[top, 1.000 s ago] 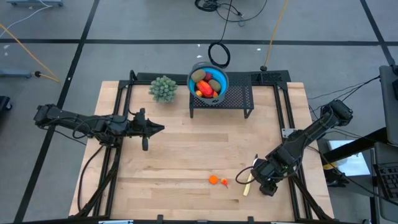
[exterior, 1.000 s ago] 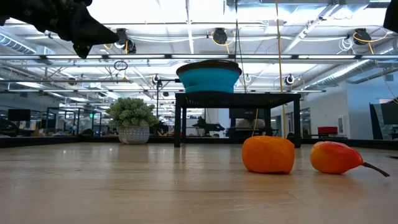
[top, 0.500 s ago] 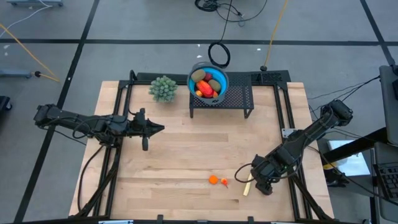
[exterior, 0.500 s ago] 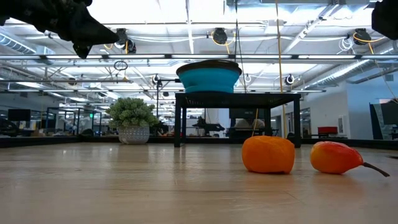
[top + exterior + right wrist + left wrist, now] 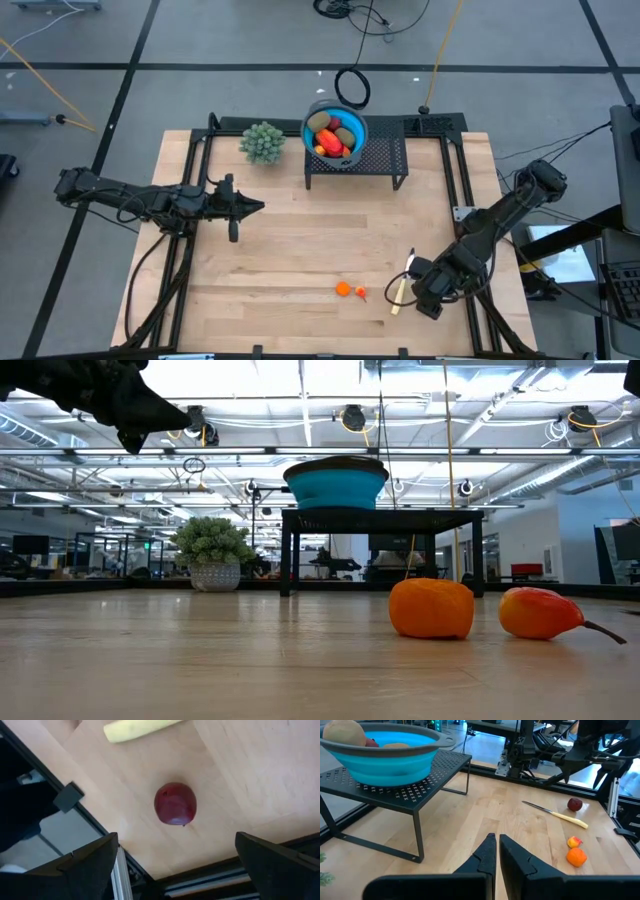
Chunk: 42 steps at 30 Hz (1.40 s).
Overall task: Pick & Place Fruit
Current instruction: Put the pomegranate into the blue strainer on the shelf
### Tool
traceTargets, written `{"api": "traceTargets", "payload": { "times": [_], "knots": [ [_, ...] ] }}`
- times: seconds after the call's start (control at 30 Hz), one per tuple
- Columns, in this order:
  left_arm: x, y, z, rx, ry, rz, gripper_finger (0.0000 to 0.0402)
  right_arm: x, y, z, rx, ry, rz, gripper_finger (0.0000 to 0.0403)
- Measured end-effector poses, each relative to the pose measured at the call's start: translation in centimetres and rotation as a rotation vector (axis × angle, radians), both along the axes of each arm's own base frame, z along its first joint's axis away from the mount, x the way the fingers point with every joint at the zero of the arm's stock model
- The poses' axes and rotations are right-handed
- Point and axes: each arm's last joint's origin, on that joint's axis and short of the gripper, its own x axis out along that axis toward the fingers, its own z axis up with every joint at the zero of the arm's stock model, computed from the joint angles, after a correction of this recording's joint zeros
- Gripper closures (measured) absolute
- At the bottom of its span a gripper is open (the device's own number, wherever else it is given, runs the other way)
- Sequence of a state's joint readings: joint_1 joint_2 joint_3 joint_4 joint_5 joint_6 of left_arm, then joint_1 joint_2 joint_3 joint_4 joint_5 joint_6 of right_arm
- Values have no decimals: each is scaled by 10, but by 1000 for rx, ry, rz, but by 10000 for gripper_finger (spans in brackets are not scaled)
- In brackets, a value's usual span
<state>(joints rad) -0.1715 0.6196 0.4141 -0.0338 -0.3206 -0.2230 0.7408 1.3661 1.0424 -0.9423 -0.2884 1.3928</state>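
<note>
The right gripper (image 5: 175, 857) hangs wide open directly above the dark red fruit (image 5: 175, 804) near the table's (image 5: 290, 250) five o'clock corner. The left gripper (image 5: 497, 845), pinched shut, waits at nine o'clock.

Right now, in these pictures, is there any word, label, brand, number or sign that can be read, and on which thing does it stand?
None can be read in any view.
Round blue bowl: no print shows.
Black perforated metal stand: only a pattern of holes, no letters.
Dark red round toy fruit: plain, no label.
Room behind the table, low view: far screens and fittings are too small to read.
</note>
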Motion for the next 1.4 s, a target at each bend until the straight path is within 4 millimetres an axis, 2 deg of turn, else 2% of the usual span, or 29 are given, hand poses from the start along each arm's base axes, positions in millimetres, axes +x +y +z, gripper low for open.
{"api": "traceTargets", "payload": {
  "times": [0.1, 0.47, 0.8, 1.1, 1.4],
  "knots": [
    [0, 0, 0, 0, 0, 1, 380, -2, 2, -3, -2, -7, 2, 7],
    [0, 0, 0, 0, 0, 0, 380, -15, 10, -38, 10, -61, 34, 7],
    [0, 0, 0, -2, -1, 4, 380, -25, 17, -45, -97, -157, 86, 7],
    [0, 0, 0, -20, -5, 9, 380, -25, 31, -64, -122, -154, 211, 7],
    [0, 0, 0, -20, -5, 10, 380, -22, 34, -79, -169, -113, 216, 10]
  ]
}}
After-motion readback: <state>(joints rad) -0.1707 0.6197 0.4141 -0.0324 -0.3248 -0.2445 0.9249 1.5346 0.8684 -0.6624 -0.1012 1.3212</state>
